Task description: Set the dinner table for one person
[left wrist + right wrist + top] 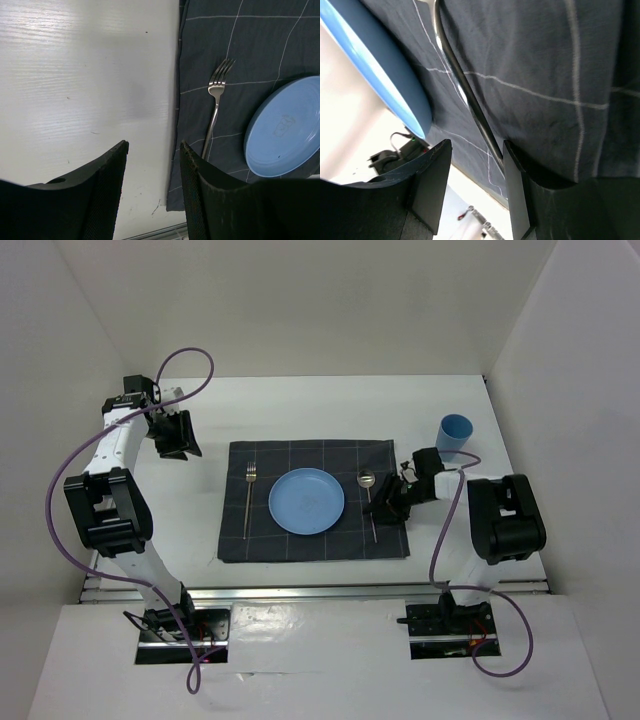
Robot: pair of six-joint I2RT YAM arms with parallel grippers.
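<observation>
On the white dinner table (300,405) lies a dark grey checked placemat (312,455). A blue plate (306,501) sits at its middle, a fork (248,498) lies left of the plate and a spoon (369,502) lies right of it. My right gripper (384,508) is low over the spoon's handle. In the right wrist view it (476,145) is open, and the spoon handle (465,92) lies on the cloth and runs down to the inner side of the right finger. My left gripper (175,435) (154,145) hovers open and empty left of the placemat (240,60), near the fork (216,107).
A blue cup (454,435) stands upright off the placemat's back right corner, just behind my right arm. White walls enclose the table on three sides. An aluminium rail (300,590) runs along the near edge, close to the placemat's front hem.
</observation>
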